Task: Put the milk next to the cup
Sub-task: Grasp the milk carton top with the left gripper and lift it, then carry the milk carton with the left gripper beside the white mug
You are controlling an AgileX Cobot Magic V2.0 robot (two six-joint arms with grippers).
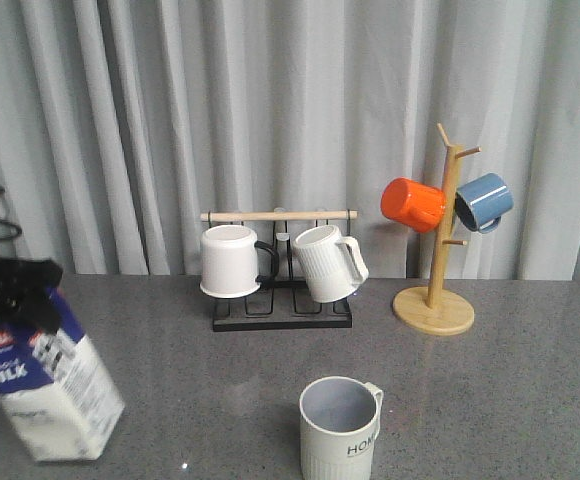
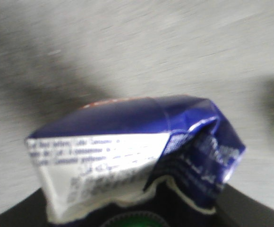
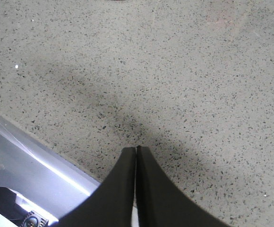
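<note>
The milk (image 1: 50,385), a blue and white carton with a red band, leans at the front left of the table. My left gripper (image 1: 10,285) is shut on its top. The left wrist view is blurred and shows the milk's (image 2: 127,156) folded top filling the space between the jaws, with its green cap (image 2: 134,221) at the frame's edge. The cup (image 1: 340,428), cream-grey with "HOME" lettering, stands upright at the front centre, well apart from the carton. My right gripper (image 3: 136,148) is shut and empty above bare table; the front view does not show it.
A black rack (image 1: 282,312) with a wooden bar holds a white mug with a black handle (image 1: 232,260) and a ribbed white mug (image 1: 326,262). A wooden mug tree (image 1: 436,300) at the back right carries an orange mug (image 1: 412,204) and a blue mug (image 1: 484,201). The table's metal edge (image 3: 28,161) lies near my right gripper.
</note>
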